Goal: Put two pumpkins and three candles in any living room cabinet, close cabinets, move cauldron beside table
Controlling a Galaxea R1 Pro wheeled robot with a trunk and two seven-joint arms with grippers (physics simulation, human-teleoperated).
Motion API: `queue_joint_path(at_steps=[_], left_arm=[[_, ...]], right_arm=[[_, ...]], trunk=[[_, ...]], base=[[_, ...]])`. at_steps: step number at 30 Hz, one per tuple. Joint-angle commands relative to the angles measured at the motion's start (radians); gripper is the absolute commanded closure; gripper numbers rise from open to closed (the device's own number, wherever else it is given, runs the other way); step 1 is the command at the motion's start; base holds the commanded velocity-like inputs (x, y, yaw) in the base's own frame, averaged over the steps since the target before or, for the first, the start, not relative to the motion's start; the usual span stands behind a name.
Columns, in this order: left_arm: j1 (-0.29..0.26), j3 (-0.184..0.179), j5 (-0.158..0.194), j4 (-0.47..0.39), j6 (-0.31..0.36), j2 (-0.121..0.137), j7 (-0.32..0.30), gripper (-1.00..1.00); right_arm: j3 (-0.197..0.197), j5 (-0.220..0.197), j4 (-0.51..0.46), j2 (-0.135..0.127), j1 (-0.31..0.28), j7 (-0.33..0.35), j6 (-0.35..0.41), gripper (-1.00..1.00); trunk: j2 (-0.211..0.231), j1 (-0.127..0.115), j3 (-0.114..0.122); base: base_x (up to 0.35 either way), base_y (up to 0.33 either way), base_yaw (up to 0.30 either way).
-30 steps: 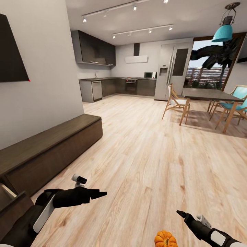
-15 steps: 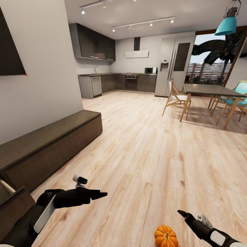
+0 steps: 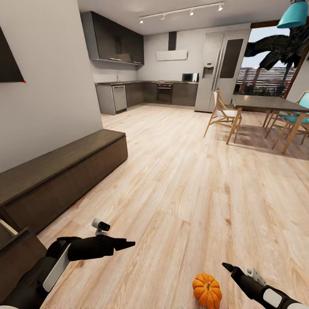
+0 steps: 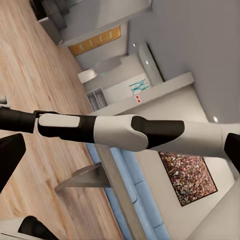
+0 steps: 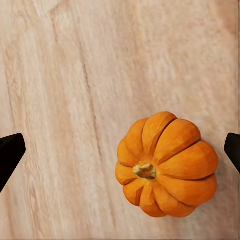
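So the pumpkin (image 3: 207,290) sat on the wood floor (image 3: 184,180) right in front of the robot, just beside the right gripper (image 3: 227,267) and not touching it. From the right wrist camera the pumpkin (image 5: 166,164) lay between the black fingertips (image 5: 10,152), which were spread wide with nothing in them. The left gripper (image 3: 126,244) hung over the floor near the long dark cabinet (image 3: 64,180), its fingers were spread wide apart, holding nothing. One drawer (image 3: 17,253) at the near end stood pulled out. Dining table (image 3: 268,104) and kitchen were farther back.
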Motion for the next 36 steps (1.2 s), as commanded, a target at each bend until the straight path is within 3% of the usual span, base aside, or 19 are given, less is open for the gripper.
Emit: queue_joint_path(at_steps=[1, 16, 22, 30, 36], left_arm=[[-0.001, -0.003, 0.005, 0.0, 0.011, 0.001, -0.002, -1.0], [-0.001, -0.004, 0.011, -0.007, 0.012, 0.002, -0.005, -1.0], [-0.001, -0.005, 0.016, -0.074, 0.015, 0.004, -0.009, -1.0], [0.0, -0.018, 0.017, -0.088, 0.015, 0.002, -0.01, -1.0], [0.0, -0.019, 0.017, -0.089, 0.015, 0.0, -0.01, -1.0]], right_arm=[[0.007, -0.011, 0.002, 0.0, -0.001, 0.005, 0.005, -1.0], [0.007, -0.011, 0.003, 0.001, -0.001, 0.0, 0.009, -1.0], [0.007, -0.01, 0.003, 0.001, -0.001, -0.005, 0.014, -1.0], [0.007, -0.009, 0.003, 0.0, -0.001, -0.006, 0.02, -1.0], [0.007, -0.007, 0.002, -0.002, -0.001, -0.003, 0.078, -1.0]], trunk=[[-0.001, 0.0, -0.005], [-0.004, 0.007, -0.063], [-0.006, 0.01, -0.086], [-0.007, 0.013, -0.117], [-0.009, 0.016, -0.14]], base=[[0.0, 0.0, 0.0], [0.0, 0.0, 0.0], [0.0, 0.0, 0.0], [0.0, 0.0, 0.0], [0.0, 0.0, 0.0]])
